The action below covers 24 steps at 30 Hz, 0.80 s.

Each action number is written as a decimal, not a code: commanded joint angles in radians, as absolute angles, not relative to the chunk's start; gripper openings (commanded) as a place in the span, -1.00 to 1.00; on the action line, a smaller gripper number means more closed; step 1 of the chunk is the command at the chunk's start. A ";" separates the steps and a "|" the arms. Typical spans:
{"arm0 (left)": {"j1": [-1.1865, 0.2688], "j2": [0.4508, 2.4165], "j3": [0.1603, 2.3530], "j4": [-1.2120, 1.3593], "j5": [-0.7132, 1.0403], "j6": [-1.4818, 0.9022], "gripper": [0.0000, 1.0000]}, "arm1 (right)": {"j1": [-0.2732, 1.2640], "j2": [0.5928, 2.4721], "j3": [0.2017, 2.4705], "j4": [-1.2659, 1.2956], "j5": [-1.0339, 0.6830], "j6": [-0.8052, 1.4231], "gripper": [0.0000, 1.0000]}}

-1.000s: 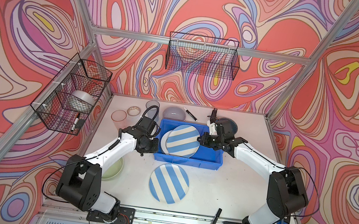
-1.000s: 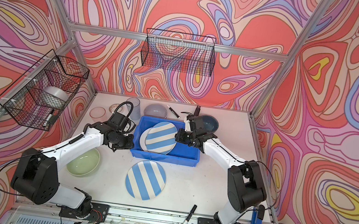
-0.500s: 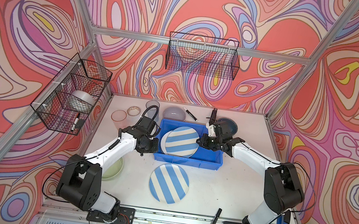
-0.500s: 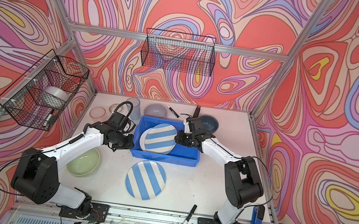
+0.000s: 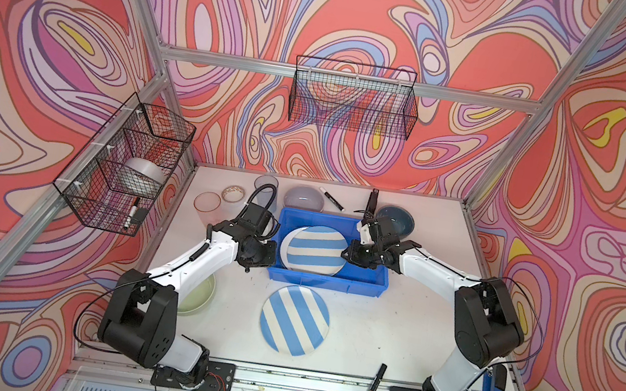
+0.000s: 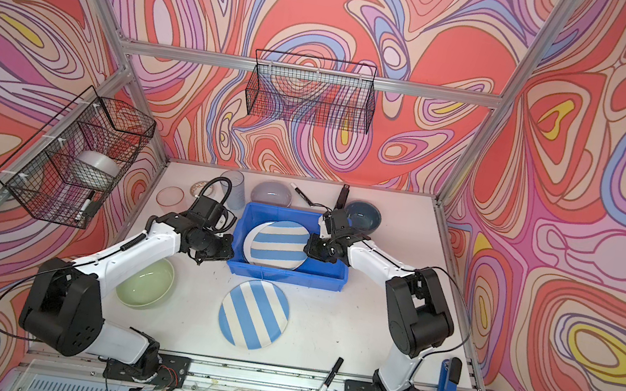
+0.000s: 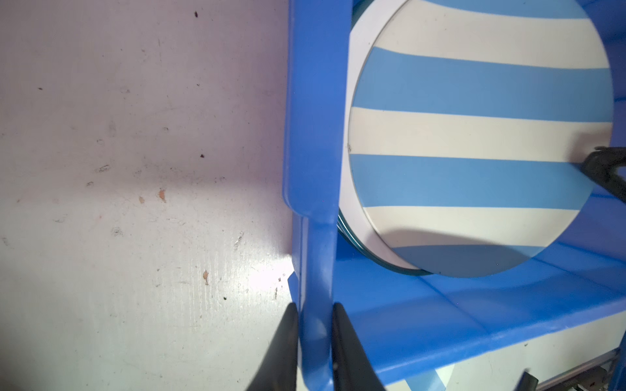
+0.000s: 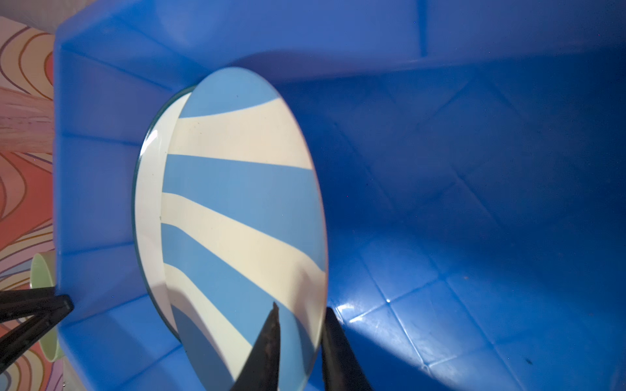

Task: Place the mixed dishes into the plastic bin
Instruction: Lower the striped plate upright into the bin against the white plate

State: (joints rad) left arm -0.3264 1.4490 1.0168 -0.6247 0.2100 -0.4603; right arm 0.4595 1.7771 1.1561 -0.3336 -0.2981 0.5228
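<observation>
Both at plastic bin (image 7: 318, 135): left pincer (image 7: 314, 306) clamps wall; right pincer (image 8: 300, 308) apart, astride striped plate (image 8: 237, 203).

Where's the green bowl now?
In a top view, the green bowl sits left of the striped plate on the table, partly under the left arm.

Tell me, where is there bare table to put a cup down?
Widest bare table lies between the loose striped plate and the right arm, in front of the blue bin. The back row is crowded: tumblers, lavender bowl, marker, dark blue bowl.
</observation>
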 commanded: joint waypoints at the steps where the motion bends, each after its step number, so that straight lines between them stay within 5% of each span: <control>1: -0.325 1.460 1.046 -0.617 0.229 -0.462 -0.59 | 0.488 1.830 1.193 -0.359 -0.258 0.505 -0.49; 24: -0.324 1.456 1.053 -0.629 0.225 -0.454 -0.59 | 0.578 1.912 1.339 -0.471 -0.103 0.468 0.17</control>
State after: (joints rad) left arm -0.3264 1.4490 1.0218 -0.6277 0.2092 -0.4599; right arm 0.5720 1.8965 1.3140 -0.4538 -0.1314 0.4805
